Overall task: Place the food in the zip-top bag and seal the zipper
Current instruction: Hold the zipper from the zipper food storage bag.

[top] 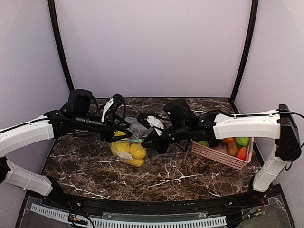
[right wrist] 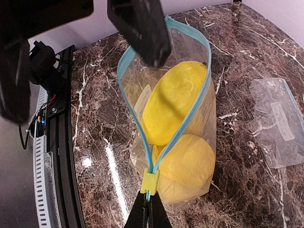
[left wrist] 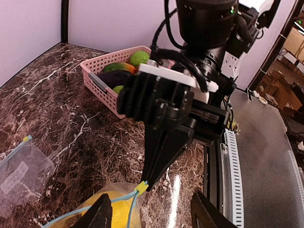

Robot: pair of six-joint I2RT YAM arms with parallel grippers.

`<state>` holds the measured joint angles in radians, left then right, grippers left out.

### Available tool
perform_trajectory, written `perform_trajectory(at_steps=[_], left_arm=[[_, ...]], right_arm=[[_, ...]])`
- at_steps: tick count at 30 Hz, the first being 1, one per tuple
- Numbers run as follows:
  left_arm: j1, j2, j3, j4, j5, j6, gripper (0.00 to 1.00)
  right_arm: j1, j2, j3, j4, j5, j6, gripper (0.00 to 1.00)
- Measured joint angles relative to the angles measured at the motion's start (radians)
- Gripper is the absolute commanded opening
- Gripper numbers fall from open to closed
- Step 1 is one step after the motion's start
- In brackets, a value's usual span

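Observation:
A clear zip-top bag [right wrist: 142, 92] with a blue zipper lies open on the marble table and holds yellow toy fruits [right wrist: 176, 97]; it also shows in the top view [top: 127, 151]. My right gripper [right wrist: 148, 213] is shut on the bag's zipper end, right behind the yellow slider [right wrist: 149, 181]. In the left wrist view its closed tips meet the slider [left wrist: 141, 187]. My left gripper [left wrist: 152, 216] is open wide above the bag's far end, one finger [right wrist: 140, 28] over the rim. More food, green [top: 242, 141], brown and orange-red, sits in the pink basket [top: 216, 153].
A second, empty zip-top bag [right wrist: 278, 121] lies flat behind the filled one, also in the left wrist view [left wrist: 21, 173]. The pink basket [left wrist: 97, 78] stands at the right of the table. The black front rail [top: 152, 204] runs along the near edge.

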<state>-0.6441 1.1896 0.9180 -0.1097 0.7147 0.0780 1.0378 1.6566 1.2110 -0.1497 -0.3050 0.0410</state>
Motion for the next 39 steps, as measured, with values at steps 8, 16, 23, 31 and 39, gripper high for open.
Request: perform_trajectory(at_steps=[8, 16, 23, 31, 39], left_arm=[[-0.05, 0.152, 0.057, 0.042, 0.091, 0.061, 0.41], [-0.057, 0.224, 0.082, 0.058, 0.11, 0.08, 0.33], [-0.062, 0.275, 0.123, 0.047, 0.111, 0.112, 0.29], [-0.072, 0.306, 0.157, -0.01, 0.106, 0.163, 0.21], [-0.075, 0.306, 0.161, -0.04, 0.084, 0.2, 0.13]], right_arm=[[-0.042, -0.027, -0.037, 0.039, -0.054, 0.016, 0.0], [-0.056, -0.039, -0.054, 0.055, -0.104, 0.021, 0.0], [-0.068, -0.046, -0.076, 0.077, -0.134, 0.028, 0.0], [-0.081, -0.047, -0.087, 0.091, -0.158, 0.048, 0.0], [-0.083, -0.047, -0.095, 0.098, -0.178, 0.056, 0.0]])
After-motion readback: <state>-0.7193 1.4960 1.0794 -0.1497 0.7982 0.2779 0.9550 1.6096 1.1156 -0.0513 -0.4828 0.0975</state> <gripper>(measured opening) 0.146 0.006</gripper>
